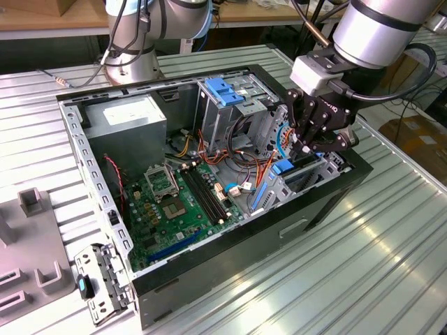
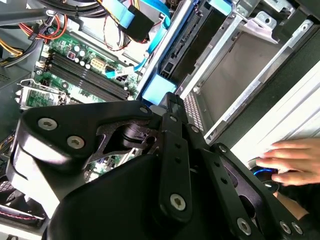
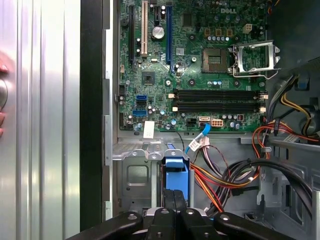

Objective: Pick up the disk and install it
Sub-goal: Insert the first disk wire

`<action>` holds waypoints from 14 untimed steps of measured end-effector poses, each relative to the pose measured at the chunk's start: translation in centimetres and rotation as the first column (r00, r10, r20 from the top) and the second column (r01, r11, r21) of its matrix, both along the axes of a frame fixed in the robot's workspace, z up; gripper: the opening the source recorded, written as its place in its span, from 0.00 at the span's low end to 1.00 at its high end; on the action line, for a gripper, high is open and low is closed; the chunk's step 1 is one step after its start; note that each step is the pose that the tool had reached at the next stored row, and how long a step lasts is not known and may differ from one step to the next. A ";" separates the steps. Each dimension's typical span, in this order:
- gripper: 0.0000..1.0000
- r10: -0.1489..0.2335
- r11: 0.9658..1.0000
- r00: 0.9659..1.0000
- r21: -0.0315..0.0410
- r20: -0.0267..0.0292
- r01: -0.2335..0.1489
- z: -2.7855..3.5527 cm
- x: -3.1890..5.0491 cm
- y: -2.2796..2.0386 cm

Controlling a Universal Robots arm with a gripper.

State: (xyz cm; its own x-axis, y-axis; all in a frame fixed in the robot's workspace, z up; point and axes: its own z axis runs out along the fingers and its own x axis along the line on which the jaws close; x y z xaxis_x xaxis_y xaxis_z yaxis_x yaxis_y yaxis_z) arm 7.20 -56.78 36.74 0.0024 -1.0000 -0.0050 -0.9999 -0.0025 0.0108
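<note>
The disk stands on edge in the drive bay at the exterior view's right end of the open computer case. Its blue plastic carrier end (image 1: 283,167) (image 3: 175,172) faces up, and its dark edge (image 2: 187,45) runs between blue rails in the metal bay. My gripper (image 1: 302,148) (image 2: 172,100) (image 3: 175,194) hangs straight over that bay. Its two black fingers (image 3: 170,200) are pressed together, with their tips at the blue carrier end. I cannot tell whether the tips touch it. Nothing sits between the fingers.
In the case lie the green motherboard (image 1: 174,202), the grey power-supply box (image 1: 129,122), a metal cage with a blue latch (image 1: 225,91) and loose cables (image 1: 237,157). A person's hand (image 2: 292,157) rests on the table beside the case. A loose bracket (image 1: 98,283) lies near the case's corner.
</note>
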 end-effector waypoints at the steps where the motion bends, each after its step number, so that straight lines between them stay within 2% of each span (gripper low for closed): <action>1: 0.11 0.000 1.000 1.000 0.000 0.000 0.000 0.00 0.08 0.00; 6: 0.11 0.001 1.000 1.000 -0.001 0.000 -0.001 -0.07 0.76 -0.01; 8: 0.11 0.028 1.000 1.000 -0.001 0.000 -0.028 -0.07 0.76 -0.02; 11: 0.11 0.087 0.996 0.996 -0.001 0.000 -0.087 -0.08 0.80 -0.02; 14: 0.11 0.092 0.996 0.996 -0.001 0.000 -0.092 -0.08 1.03 -0.02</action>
